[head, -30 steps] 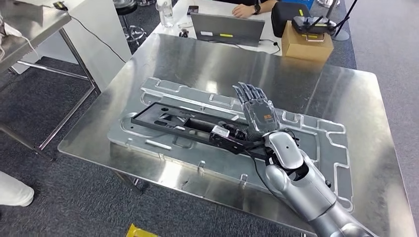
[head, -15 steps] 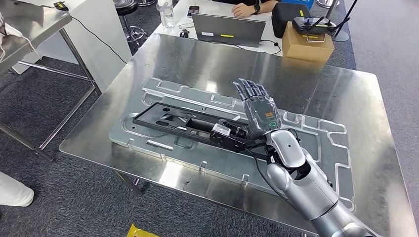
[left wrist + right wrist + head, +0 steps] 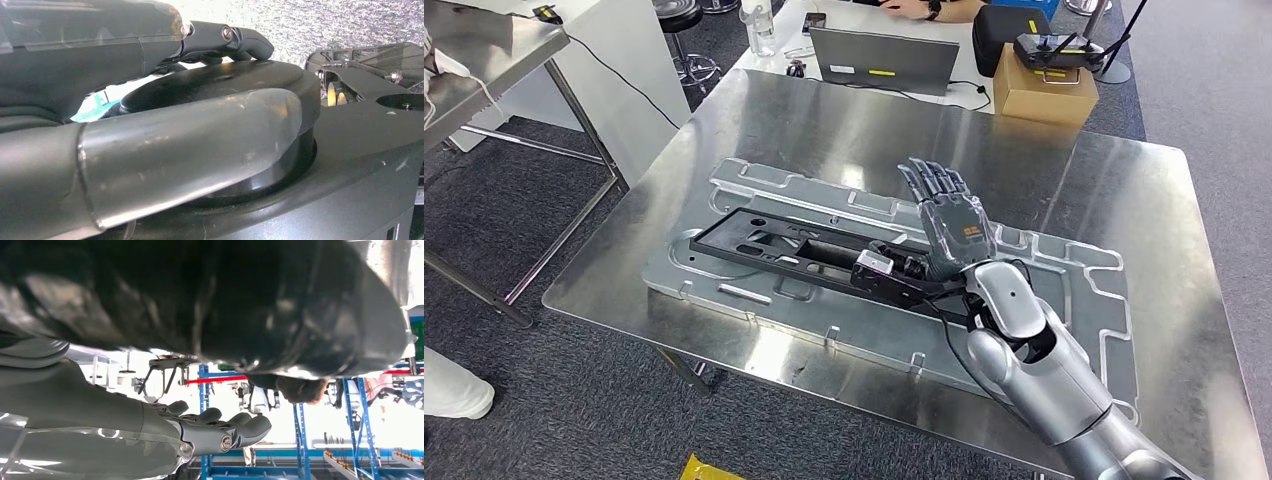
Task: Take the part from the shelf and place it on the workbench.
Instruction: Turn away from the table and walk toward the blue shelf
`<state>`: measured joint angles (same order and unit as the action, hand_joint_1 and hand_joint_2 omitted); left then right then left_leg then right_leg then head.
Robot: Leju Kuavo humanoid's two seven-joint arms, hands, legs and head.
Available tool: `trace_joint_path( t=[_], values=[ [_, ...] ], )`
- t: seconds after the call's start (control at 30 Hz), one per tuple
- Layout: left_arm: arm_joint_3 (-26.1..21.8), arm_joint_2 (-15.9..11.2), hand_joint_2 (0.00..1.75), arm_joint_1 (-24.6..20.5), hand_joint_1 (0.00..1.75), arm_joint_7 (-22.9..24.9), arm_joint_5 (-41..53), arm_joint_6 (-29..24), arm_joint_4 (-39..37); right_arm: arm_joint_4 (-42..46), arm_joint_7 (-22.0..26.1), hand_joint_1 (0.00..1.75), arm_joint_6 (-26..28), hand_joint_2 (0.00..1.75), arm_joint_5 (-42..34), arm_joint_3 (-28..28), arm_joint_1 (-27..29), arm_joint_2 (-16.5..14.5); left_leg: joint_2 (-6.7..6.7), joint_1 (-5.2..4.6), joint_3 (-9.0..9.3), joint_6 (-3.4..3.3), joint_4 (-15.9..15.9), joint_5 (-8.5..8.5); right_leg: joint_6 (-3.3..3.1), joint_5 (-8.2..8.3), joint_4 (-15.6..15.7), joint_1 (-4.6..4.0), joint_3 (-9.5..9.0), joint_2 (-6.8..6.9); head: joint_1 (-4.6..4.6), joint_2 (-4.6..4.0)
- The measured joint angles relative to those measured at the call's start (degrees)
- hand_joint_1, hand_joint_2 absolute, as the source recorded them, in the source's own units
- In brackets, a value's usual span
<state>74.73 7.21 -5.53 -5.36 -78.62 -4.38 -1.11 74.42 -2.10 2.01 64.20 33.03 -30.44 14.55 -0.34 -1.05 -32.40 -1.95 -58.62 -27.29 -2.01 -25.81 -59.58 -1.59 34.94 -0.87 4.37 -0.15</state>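
Observation:
The long black frame part (image 3: 794, 250) lies flat in the recess of a silver fixture plate (image 3: 1064, 290) on the steel workbench (image 3: 824, 120). My right hand (image 3: 952, 225) is held about level at the part's right end, fingers straight and spread, palm facing the part, gripping nothing. Whether its thumb touches the part is hidden. In the right wrist view the same hand (image 3: 215, 432) shows extended fingers with nothing between them. My left hand (image 3: 150, 145) hangs low in the left wrist view, thumb and fingers stretched out and empty.
Beyond the workbench's far edge sit a laptop (image 3: 884, 60), a cardboard box (image 3: 1046, 95), a bottle (image 3: 762, 25) and a black bag (image 3: 999, 30), with a person's hand near them. A steel table (image 3: 484, 50) stands at the left. Carpet floor surrounds the bench.
My right hand has barely moved, staying open. The part has not moved. The person's hand at the back shifted.

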Motion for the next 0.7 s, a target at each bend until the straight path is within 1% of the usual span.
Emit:
trace_joint_path(
  t=[0.37,0.47,0.53,0.57,0.6,0.63,0.7],
  values=[
    [0.07,0.0,0.0,0.01,0.0,-0.14,-0.6,-0.17,0.05,0.21,0.49,0.0,-0.64,0.0,-0.74,0.19,-0.91,0.39,0.0,-0.02,-0.01,-0.03,-0.05,-0.01,0.04,0.03,0.02,0.03,-0.01,0.0,0.0,0.0],
    [0.2,-0.03,0.0,0.03,0.0,-0.2,-0.81,-0.22,0.1,0.22,0.66,0.0,-0.79,0.0,-0.8,0.43,-1.17,0.47,-0.01,-0.14,-0.1,-0.47,-0.17,0.03,0.33,0.19,0.14,0.16,-0.02,0.04,0.01,0.0],
    [0.42,0.01,0.0,0.05,0.0,-0.23,-0.89,-0.25,0.17,0.26,0.69,0.0,-0.79,0.0,-0.82,0.63,-1.43,0.47,-0.04,0.17,0.08,-0.81,0.48,0.45,0.55,0.22,0.23,0.04,-0.08,0.11,0.02,0.0],
    [0.52,0.02,0.0,0.07,0.0,-0.24,-0.91,-0.29,0.23,0.29,0.7,0.0,-0.77,0.0,-0.81,0.71,-1.59,0.49,-0.07,0.44,0.29,-0.94,1.02,0.78,0.82,-0.15,-0.08,-0.03,0.02,0.14,-0.07,0.0],
    [0.62,0.03,0.0,0.08,0.0,-0.26,-0.94,-0.33,0.29,0.32,0.7,0.0,-0.75,0.0,-0.78,0.78,-1.76,0.51,-0.1,0.76,0.5,-1.06,1.58,1.13,1.23,-1.19,-1.37,0.04,0.56,0.15,-0.15,0.0],
    [0.68,0.03,0.0,0.09,0.0,-0.28,-0.95,-0.36,0.34,0.34,0.7,0.0,-0.74,0.0,-0.73,0.86,-1.83,0.52,-0.17,1.02,0.63,-1.1,1.93,1.37,1.74,-2.82,-3.81,0.33,1.6,0.17,-0.23,0.0],
    [0.8,-0.02,0.0,0.12,0.0,-0.35,-0.96,-0.38,0.36,0.24,0.7,0.0,-0.74,0.0,-0.54,1.17,-1.79,0.53,-0.54,1.29,0.58,-1.1,2.07,1.52,2.9,-6.41,-10.77,1.4,4.63,0.28,-0.33,0.0]
  ],
)
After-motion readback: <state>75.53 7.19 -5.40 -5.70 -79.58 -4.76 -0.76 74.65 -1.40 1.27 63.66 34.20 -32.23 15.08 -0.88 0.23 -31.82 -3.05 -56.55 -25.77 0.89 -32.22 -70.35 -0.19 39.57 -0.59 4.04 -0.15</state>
